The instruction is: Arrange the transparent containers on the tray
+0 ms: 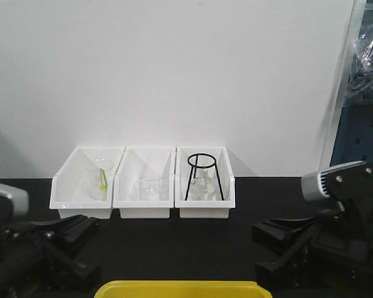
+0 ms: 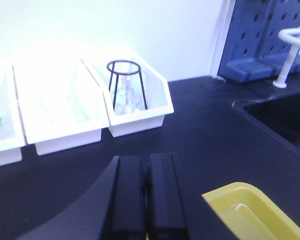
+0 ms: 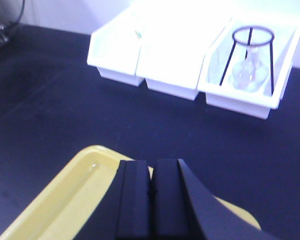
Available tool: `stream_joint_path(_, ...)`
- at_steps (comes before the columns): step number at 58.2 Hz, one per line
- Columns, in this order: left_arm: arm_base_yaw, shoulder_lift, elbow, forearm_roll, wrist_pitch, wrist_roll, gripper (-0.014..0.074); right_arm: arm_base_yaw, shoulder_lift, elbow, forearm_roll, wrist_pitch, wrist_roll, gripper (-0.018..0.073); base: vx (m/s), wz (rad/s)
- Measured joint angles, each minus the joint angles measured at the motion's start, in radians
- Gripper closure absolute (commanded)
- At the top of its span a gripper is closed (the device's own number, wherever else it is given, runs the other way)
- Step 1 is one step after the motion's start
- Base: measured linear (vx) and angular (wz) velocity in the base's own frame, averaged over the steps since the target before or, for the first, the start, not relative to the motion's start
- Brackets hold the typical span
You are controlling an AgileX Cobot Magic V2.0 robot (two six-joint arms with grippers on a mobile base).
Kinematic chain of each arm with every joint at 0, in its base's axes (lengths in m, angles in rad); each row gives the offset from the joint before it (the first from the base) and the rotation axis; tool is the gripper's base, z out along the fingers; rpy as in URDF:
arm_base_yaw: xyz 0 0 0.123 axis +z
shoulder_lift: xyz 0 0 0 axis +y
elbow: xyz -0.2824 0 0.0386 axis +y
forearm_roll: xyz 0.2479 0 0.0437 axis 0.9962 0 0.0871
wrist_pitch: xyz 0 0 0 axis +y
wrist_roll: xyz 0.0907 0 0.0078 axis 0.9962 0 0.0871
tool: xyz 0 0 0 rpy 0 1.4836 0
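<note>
Black bench under a plain white wall. Along the far edge, three white bins side by side and touching: left bin with a clear beaker and something green-yellow inside it, middle bin with another clear beaker, right bin with a black wire stand straddling a small flask.

At the middle of the near edge, the yellow tray, only its far rim showing in the front view and, as far as visible, nothing on it. No slim transparent containers to be made out in any view; only the glassware in the bins, upright.

Left tool empty, fingers nearly shut with a narrow gap between them, well above the bench just beside the tray's left end, aimed toward the right bin. Right tool clenched and likewise bare, hovering over the tray's right part, aimed at the bins' row. Both arms folded near the near corners, well apart from the bins.

Hinges, by this reading, on one fact: tray directly under and between the tools, all visible glass straight ahead toward the far edge. Left bin nearer the left arm, right bin nearer the right; middle bin about equal. Calls for a release of the fingers first, then a forward reach over the bin's low front lip and down onto an upright vessel. Cannot tell from here where the tubes lie.
</note>
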Motion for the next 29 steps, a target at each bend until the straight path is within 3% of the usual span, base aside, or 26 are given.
stream_joint_path(13,0.0,-0.182,0.094,-0.001,-0.01,0.002,0.0596,0.0,-0.046,0.0,0.0,0.002,-0.005,0.0572,0.0,0.0)
stream_joint_path(29,0.0,-0.176,0.094,-0.001,-0.021,0.002,0.0594,0.0,-0.046,0.001,0.0,0.005,-0.005,0.0572,0.0,0.0)
